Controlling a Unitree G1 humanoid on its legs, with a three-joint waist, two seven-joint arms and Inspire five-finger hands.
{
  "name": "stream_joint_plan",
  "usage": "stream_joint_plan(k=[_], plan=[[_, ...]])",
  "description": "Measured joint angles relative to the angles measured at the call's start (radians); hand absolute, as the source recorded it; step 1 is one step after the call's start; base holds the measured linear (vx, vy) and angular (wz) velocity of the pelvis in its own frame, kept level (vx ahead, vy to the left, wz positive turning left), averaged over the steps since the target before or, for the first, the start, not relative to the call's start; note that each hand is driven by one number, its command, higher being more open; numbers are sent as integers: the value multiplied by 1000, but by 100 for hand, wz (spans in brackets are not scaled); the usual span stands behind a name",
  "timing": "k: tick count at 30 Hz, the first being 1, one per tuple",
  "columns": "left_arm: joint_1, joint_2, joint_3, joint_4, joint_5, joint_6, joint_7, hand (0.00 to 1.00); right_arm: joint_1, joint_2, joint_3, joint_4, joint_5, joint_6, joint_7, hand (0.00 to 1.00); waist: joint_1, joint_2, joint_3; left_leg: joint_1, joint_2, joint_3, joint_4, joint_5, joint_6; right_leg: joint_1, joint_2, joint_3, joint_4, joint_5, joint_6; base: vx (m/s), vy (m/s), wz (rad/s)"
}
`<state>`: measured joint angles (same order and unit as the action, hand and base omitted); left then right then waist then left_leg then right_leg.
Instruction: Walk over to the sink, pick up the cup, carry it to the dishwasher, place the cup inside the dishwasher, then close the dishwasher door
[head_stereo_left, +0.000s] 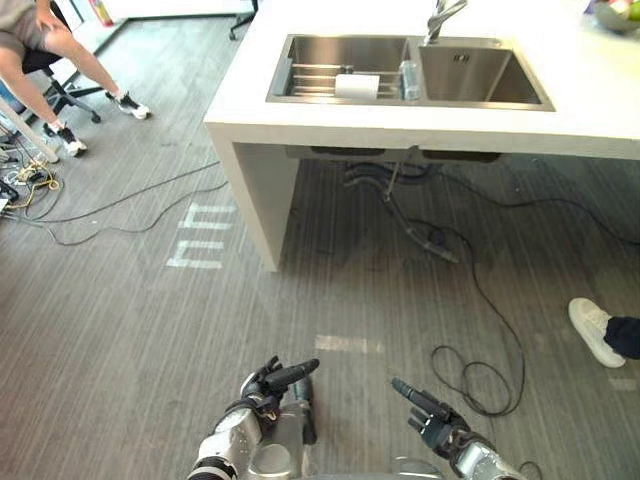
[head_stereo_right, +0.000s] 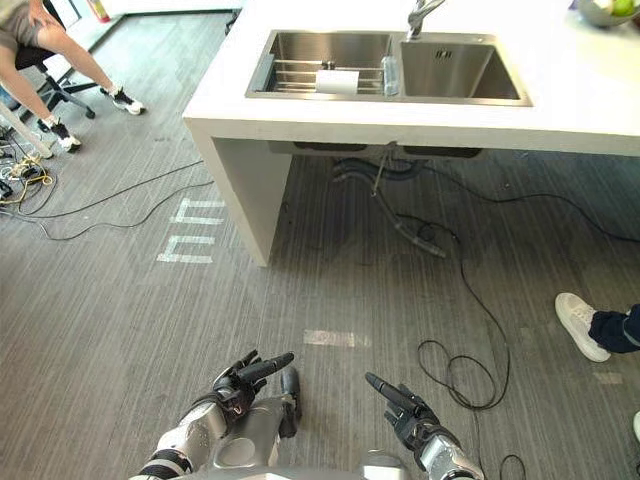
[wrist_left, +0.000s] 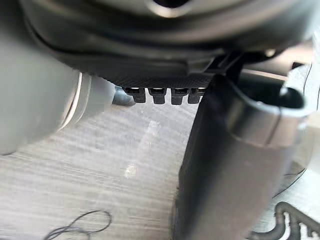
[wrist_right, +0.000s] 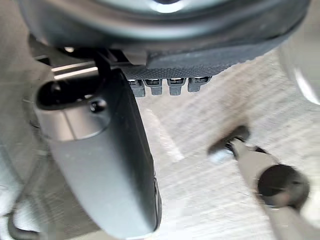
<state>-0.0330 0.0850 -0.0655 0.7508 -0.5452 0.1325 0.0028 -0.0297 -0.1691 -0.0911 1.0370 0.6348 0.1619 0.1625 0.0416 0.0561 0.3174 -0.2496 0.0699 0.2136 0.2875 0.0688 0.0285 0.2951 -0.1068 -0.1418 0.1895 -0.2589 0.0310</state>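
Grey floor (head_stereo_left: 150, 340) separated you from the sink (head_stereo_left: 490, 80) holding the white cup (head_stereo_left: 357, 86); your left hand (head_stereo_left: 275, 380) and right hand (head_stereo_left: 425, 408) showed straight, empty fingers.

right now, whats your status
Left hand, right hand open, empty. White cup, seemingly, lies on rack in sink ahead. Person's shoe right of path.

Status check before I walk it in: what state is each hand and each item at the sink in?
left hand: open, empty, well above the floor.
right hand: open, empty.
white cup: lying on its side on the rack in the sink.
rack: clear plastic end beside the cup.
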Motion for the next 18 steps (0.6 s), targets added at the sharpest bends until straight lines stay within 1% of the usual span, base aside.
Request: stream_joint_plan(k=[1,2,3,4,5,6,7,8,9,10,11,12,13,14,15,16,17,18], plan=[[1,-2,2,-2,0,-11,3,100,-5,4,9,16,0,18,1,100,3,-2,-1,-15,-5,-1,45,-37,3,-10,-14,20,31,-4,-5,263,154,-6],[1,-3,2,-1,1,-12,6,100,-6,7,9,23,0,27,0,100,10,-7,-4,-15,-13,4,53,-52,11,-21,-24,31,56,-11,-9,241,146,-22],[8,-6,-1,4,15,-21,7,100,-10,15,-9,43,0,33,-6,100,23,-30,-26,-5,-44,30,18,-68,19,-69,-59,49,133,-31,2,233,134,-26],[19,-15,-2,22,28,-40,7,100,-12,22,-43,60,0,34,-10,100,25,-54,-53,18,-90,39,-53,-66,17,-151,-107,64,248,-25,20,296,167,-25],[27,-20,-3,25,35,-49,7,100,-11,22,-59,59,0,34,-9,100,24,-62,-64,24,-109,38,-75,-65,19,-192,-126,78,315,-16,55,273,142,-8],[38,-24,-4,26,35,-75,8,100,-12,22,-76,53,1,29,-11,100,20,-65,-68,32,-121,38,-77,-60,29,-234,-143,97,413,8,127,229,105,5],[43,-20,-6,27,36,-95,14,100,-13,26,-103,50,1,22,-15,100,20,-77,-70,48,-137,39,-56,-83,70,-286,-165,119,552,57,214,278,110,14],[50,-12,-6,26,36,-113,26,100,-15,32,-107,46,0,12,-21,100,19,-97,-76,76,-159,33,-52,-107,79,-339,-193,126,675,158,225,276,96,18],[57,-11,-6,22,38,-119,33,100,-15,32,-118,45,0,9,-21,100,18,-99,-78,99,-165,27,-59,-115,85,-361,-208,115,729,230,219,365,95,12],[76,-11,-6,1,46,-124,50,100,-23,32,-144,41,1,-3,-24,100,17,-95,-75,141,-166,22,-70,-132,88,-424,-242,72,851,287,153,358,73,1],[89,-12,-6,-12,51,-133,65,100,-34,25,-161,32,5,-13,-22,100,14,-87,-72,171,-155,15,-73,-151,84,-497,-265,12,930,190,86,346,58,-3],[92,-10,-5,-16,51,-134,69,100,-38,20,-170,27,6,-15,-22,100,12,-81,-70,186,-147,9,-76,-159,80,-528,-267,-25,928,139,60,253,3,14],[93,-8,-3,-19,50,-137,79,100,-38,11,-193,10,12,-18,-22,100,5,-59,-60,218,-118,-16,-77,-176,69,-572,-253,-118,795,75,48,201,-25,26],[93,-7,-2,-20,50,-138,80,100,-37,10,-198,8,12,-18,-25,100,3,-55,-57,229,-105,-23,-74,-178,59,-575,-241,-143,701,71,54,258,-58,41],[99,0,-2,-18,49,-137,80,100,-31,6,-210,9,13,-17,-33,100,3,-47,-53,245,-78,-40,-47,-194,49,-568,-192,-141,468,82,67,285,-105,43],[98,5,0,-14,42,-136,80,100,-30,21,-232,7,13,-17,-31,100,2,-48,-51,254,-66,-59,-23,-210,36,-568,-166,-126,363,102,67,368,-185,74],[97,6,12,-13,34,-131,77,100,-29,39,-256,-2,13,-18,-34,100,-4,-51,-51,270,-54,-86,1,-225,17,-568,-153,-116,326,151,60,318,-205,79],[98,0,22,-15,34,-131,71,100,-26,41,-255,-5,13,-18,-39,100,-6,-53,-52,280,-49,-92,2,-234,6,-563,-150,-117,330,188,61,291,-259,109]])
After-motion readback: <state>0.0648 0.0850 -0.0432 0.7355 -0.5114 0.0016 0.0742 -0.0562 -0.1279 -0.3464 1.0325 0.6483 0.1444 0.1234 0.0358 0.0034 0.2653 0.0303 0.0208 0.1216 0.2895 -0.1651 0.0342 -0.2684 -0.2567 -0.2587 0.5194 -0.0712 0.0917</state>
